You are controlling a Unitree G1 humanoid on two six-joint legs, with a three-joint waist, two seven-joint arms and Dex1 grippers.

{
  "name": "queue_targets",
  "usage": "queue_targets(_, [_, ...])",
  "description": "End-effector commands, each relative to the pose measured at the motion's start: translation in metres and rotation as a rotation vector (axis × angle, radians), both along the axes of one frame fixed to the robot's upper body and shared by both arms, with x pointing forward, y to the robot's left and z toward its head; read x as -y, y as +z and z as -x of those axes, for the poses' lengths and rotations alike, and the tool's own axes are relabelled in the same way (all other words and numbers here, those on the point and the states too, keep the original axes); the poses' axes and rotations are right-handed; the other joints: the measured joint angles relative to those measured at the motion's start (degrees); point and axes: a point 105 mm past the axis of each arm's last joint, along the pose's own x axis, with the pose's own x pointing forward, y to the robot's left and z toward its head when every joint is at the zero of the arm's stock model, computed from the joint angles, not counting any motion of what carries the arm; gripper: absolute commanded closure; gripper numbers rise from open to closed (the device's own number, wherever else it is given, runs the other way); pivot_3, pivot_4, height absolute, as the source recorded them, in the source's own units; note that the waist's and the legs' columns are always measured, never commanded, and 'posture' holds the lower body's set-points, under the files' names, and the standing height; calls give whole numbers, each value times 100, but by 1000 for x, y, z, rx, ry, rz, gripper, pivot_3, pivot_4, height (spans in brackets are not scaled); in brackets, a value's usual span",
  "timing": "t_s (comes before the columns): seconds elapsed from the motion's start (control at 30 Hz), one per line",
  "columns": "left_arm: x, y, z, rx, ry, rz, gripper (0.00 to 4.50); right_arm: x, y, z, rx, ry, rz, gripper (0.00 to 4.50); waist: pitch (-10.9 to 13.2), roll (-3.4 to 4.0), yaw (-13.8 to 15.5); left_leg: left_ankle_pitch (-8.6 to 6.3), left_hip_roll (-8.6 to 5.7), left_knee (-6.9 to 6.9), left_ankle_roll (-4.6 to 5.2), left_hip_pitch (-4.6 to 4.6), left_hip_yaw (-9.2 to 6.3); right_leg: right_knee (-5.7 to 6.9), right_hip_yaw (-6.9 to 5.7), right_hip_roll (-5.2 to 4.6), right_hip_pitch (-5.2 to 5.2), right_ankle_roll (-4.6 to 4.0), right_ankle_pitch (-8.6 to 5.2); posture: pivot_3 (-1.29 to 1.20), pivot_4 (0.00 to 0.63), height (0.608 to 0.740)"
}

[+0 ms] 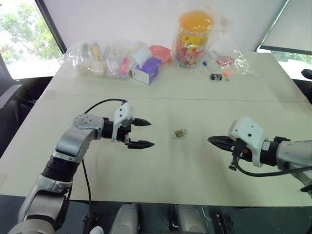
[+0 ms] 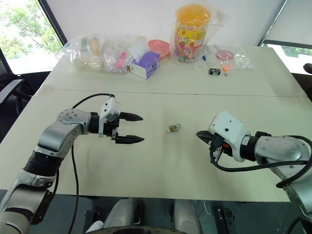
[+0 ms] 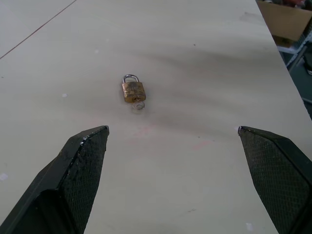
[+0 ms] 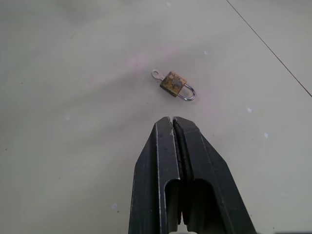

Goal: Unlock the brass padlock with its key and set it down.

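Observation:
The brass padlock (image 1: 180, 132) lies flat on the cream table (image 1: 161, 170), midway between my two grippers. The small silvery key (image 4: 156, 74) sticks out of the end of its body opposite the shackle. The shackle looks seated in the body. My left gripper (image 1: 151, 133) hovers to the left of the padlock, open wide and pointing at it, with nothing between its fingers (image 3: 83, 161). My right gripper (image 1: 209, 139) hovers to the right of the padlock, shut and empty, with its tip aimed at the lock. Neither gripper touches the lock.
Along the table's far edge lie clear bags of small items (image 1: 102, 58), a purple and white box (image 1: 146, 70), a pink bowl (image 1: 160, 51) and a jar with an orange lid (image 1: 195, 36). A small black-and-orange item (image 1: 217, 76) sits nearby.

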Motion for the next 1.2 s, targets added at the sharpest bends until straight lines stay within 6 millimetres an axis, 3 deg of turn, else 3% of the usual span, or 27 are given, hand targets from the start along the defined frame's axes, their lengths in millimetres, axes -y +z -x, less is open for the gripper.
queue_targets(0.03, [1, 13, 0, 58, -18, -1, 54, -3, 7, -1, 36, 19, 8, 4500, 0, 0, 0, 0, 0, 0, 0, 0, 0, 0, 0, 0, 0, 0, 0, 0, 150, 740])
queue_targets(0.73, [3, 17, -1, 45, 2, 3, 54, -3, 4, -17, 43, 51, 18, 4500, 0, 0, -1, 0, 0, 0, 0, 0, 0, 2, 0, 0, -1, 0, 0, 0, 150, 740])
queue_targets(1.07, [3, 18, -3, 51, 9, 7, 54, -12, -3, -40, 50, 139, 30, 4500, 0, 0, -24, 0, 0, 1, 0, 1, 1, 3, 0, 0, -1, 0, 0, 0, 150, 740])
queue_targets(1.17, [3, 19, -4, 54, 13, 9, 0, -19, -8, -56, 42, 197, 34, 3639, 0, 1, -46, 0, 0, 3, 0, 3, 2, 6, 0, 0, -1, 1, 1, 0, 150, 740])
queue_targets(1.2, [3, 19, -4, 55, 16, 9, 0, -21, -10, -62, 39, 218, 44, 3126, 1, 1, -43, 0, 0, 3, 0, 3, 2, 6, 0, 1, -2, 1, 0, 0, 150, 740])
